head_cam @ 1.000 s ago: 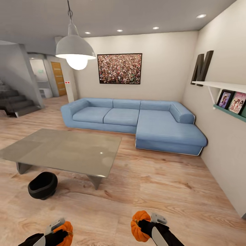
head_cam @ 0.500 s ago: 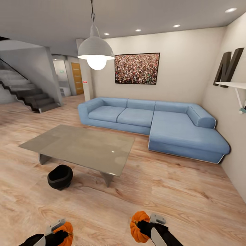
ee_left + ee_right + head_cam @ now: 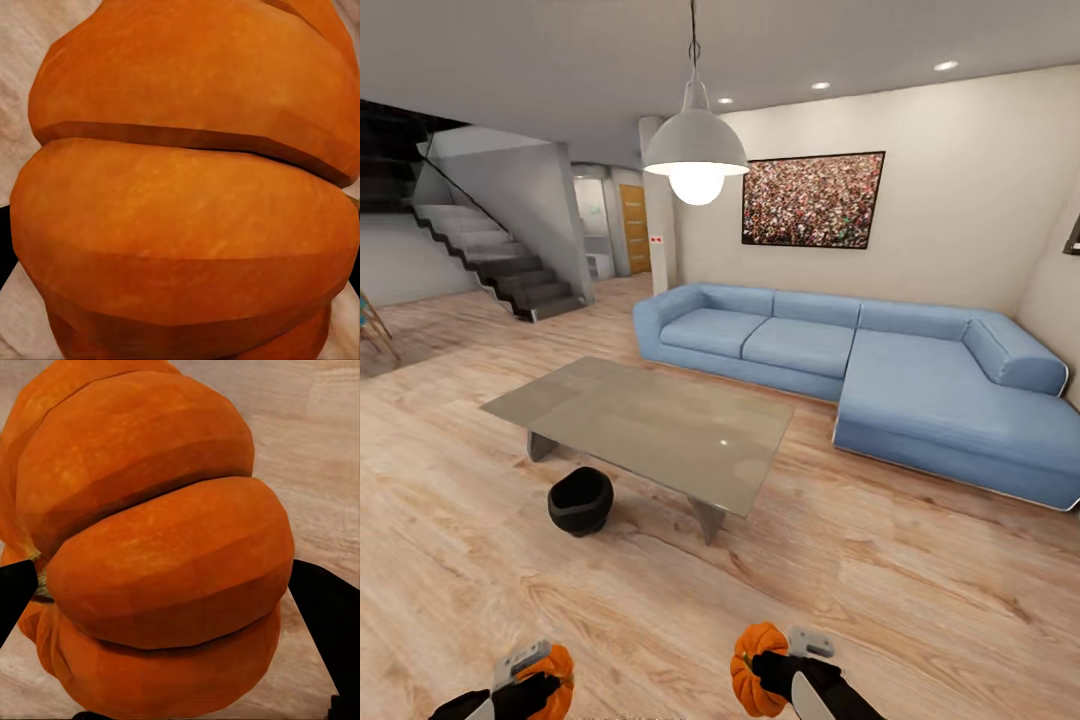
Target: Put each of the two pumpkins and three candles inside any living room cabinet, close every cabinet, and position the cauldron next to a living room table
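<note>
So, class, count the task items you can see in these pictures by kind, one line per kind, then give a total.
Pumpkins: 2, one in the left gripper, one in the right gripper
Cauldron: 1, on the floor beside the glass table
Total: 3

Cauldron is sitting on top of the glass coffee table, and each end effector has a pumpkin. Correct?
Not quite. The cauldron is on the wood floor beside the glass coffee table, at its near edge, not on top; the head view shows this. The rest holds: the left end effector grips one pumpkin and the right end effector grips the other pumpkin.
</note>
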You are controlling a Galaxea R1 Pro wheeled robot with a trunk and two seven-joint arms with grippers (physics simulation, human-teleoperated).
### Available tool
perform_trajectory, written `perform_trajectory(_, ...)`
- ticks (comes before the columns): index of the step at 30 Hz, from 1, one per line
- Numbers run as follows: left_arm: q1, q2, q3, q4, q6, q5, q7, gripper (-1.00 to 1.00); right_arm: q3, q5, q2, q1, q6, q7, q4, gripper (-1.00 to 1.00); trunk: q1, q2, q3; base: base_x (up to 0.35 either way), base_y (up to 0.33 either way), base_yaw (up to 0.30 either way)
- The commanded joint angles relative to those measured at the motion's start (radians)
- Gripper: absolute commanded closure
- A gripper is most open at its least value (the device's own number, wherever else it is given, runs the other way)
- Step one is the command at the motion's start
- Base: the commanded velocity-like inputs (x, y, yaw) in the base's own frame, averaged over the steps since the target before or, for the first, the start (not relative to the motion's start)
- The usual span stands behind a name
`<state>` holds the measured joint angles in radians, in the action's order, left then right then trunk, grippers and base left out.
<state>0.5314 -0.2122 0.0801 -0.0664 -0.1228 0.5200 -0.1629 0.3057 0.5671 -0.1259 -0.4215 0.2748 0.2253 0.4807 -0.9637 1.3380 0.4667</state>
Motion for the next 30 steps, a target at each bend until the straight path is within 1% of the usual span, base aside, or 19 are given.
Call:
perform_trajectory(1,-0.001,0.0,-0.002,0.001,0.002,0.0,0.0,1.0,-0.001,-0.004,-0.002,0.0,0.0,-0.001,-0.001,1.0,0.0,0.0,0.0,0.0,0.0,0.281)
perform_trajectory(4,-0.002,-0.004,-0.001,0.003,0.003,0.0,0.0,1.0,0.0,-0.004,-0.004,0.0,0.0,-0.001,-0.003,1.0,0.0,0.0,0.0,0.0,0.0,0.282)
perform_trajectory(8,-0.002,-0.001,-0.002,0.003,0.001,-0.001,0.001,1.0,0.0,-0.004,-0.006,0.0,0.001,-0.002,-0.004,1.0,0.0,0.0,0.0,0.0,0.0,0.281)
perform_trajectory(12,-0.002,-0.003,-0.002,0.003,0.0,0.0,0.0,1.0,0.0,-0.005,-0.01,0.0,0.0,-0.004,-0.032,1.0,0.0,0.0,0.0,0.0,0.0,0.281)
perform_trajectory(24,-0.002,-0.01,-0.002,0.004,0.0,0.002,-0.001,1.0,0.001,-0.008,-0.01,0.0,-0.005,-0.005,-0.04,1.0,0.0,0.0,0.0,0.0,0.0,0.281)
perform_trajectory(27,-0.002,-0.01,-0.002,0.004,0.0,0.002,-0.001,1.0,0.013,-0.01,-0.009,0.0,-0.008,-0.004,-0.039,1.0,0.0,0.0,0.0,0.0,0.0,0.282)
perform_trajectory(30,-0.002,-0.01,-0.002,0.004,0.0,0.002,-0.001,1.0,0.047,-0.01,-0.009,0.0,-0.011,-0.002,-0.039,1.0,0.0,0.0,0.0,0.0,0.0,0.281)
